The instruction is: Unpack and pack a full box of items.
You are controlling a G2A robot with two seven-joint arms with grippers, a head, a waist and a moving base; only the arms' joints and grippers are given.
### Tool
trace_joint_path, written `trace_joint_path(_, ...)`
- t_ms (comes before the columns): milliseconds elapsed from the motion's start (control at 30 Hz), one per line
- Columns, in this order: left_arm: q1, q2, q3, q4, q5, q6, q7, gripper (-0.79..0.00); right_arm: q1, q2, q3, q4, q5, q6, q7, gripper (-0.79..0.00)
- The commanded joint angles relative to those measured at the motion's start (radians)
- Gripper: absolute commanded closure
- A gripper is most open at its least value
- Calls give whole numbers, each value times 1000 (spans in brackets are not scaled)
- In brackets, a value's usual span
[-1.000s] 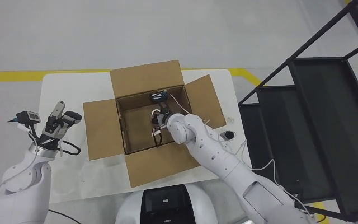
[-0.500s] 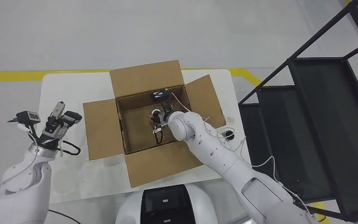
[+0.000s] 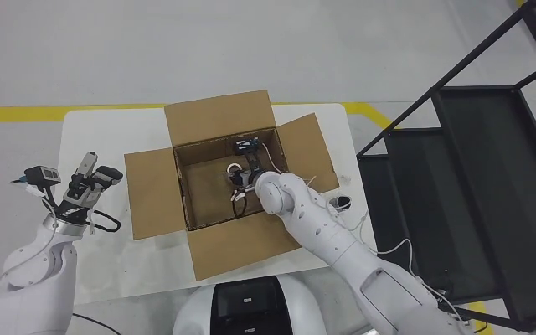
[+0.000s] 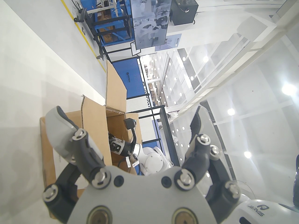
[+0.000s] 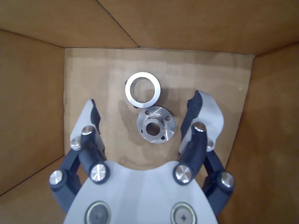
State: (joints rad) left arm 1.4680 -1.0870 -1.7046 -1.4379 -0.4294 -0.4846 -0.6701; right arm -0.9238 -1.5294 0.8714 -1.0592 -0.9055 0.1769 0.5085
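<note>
The box [image 5: 35, 89] reads to me as plain brown cardboard, matt and slightly fibrous, with paler scuffed patches on its floor, while the table [image 3: 109, 134] has a smooth white top. I see a ring [image 5: 129, 90] of bright metal with a satin face, and a flange [image 5: 170, 124] of machined metal with shiny tool marks. The right gripper [image 5: 144, 97] has pale matt grey fingers [image 5: 211, 114] lined in black rubbery material, on a dull grey plate with polished screw heads.
</note>
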Motion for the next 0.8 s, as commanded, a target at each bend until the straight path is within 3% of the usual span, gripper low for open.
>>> trace_joint_path(0,0,0,0,0,0,0,0,-785,2,-2,-1,12,-1,1,-9,-197)
trace_joint_path(367,0,0,0,0,0,0,0,-785,15,-24,-26,68,-36,65,-76,-179)
trace_joint_path(600,0,0,0,0,0,0,0,-785,40,-42,-44,122,-46,75,-103,-228)
trace_joint_path(767,0,0,0,0,0,0,0,-785,53,-54,-49,153,-42,72,-120,-194)
